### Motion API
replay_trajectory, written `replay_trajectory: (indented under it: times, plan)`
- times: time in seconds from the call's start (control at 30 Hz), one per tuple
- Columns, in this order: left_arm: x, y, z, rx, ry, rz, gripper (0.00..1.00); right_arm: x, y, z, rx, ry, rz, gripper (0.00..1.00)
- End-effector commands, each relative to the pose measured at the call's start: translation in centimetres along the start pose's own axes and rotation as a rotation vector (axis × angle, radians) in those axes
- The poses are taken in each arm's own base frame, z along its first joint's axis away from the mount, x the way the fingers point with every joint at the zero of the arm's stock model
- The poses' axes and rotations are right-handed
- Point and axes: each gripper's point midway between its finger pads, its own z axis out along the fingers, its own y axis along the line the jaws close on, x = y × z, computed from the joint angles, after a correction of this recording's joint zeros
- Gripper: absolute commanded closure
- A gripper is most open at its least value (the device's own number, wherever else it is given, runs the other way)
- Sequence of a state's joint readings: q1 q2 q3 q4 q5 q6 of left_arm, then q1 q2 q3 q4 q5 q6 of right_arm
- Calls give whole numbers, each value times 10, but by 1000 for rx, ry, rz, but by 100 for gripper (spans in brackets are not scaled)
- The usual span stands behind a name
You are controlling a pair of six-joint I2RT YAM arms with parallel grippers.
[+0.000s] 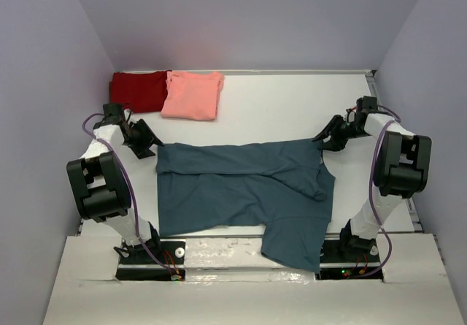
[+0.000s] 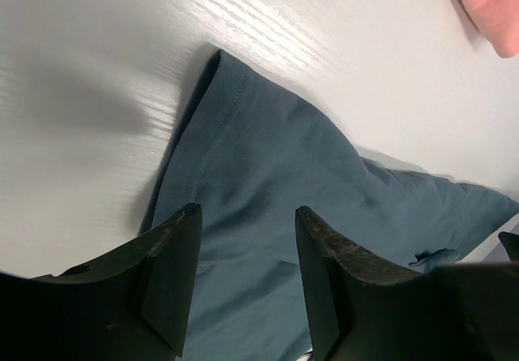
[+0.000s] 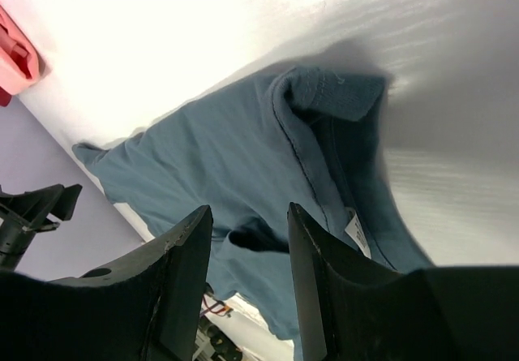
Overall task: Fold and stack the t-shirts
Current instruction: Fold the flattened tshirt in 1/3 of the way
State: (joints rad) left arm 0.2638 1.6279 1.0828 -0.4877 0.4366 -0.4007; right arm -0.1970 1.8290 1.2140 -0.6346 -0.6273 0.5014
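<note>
The dark teal-blue t-shirt point(image 1: 244, 190) lies spread and partly folded across the table's middle, one flap hanging over the near edge. Its left corner point(image 2: 243, 158) shows in the left wrist view, its collar and label point(image 3: 340, 134) in the right wrist view. My left gripper point(image 1: 151, 142) hovers just off the shirt's far-left corner, open, nothing between its fingers point(image 2: 174, 255). My right gripper point(image 1: 326, 134) hovers at the far-right corner near the collar, also open and empty. A dark red t-shirt point(image 1: 137, 90) and a salmon-pink t-shirt point(image 1: 193, 95) lie folded side by side at the back left.
The white table point(image 1: 292, 106) is walled by lilac panels on three sides. A metal rail point(image 1: 219, 231) runs along the near edge between the arm bases.
</note>
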Motion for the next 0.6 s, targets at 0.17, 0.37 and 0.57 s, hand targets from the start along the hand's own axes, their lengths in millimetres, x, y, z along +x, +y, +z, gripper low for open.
replay_trajectory:
  times: [0.17, 0.37, 0.57]
  plan:
    - [-31, -34, -31, 99, -102, 75, 42, -24, 13, 4, -67, -60, -44, 53]
    - [-25, -78, -41, 370, -97, 90, 44, -19, 12, 11, -97, -31, -7, 54]
    - [10, -90, -9, 519, 102, 37, 45, -13, 2, 22, -88, 7, 16, 53]
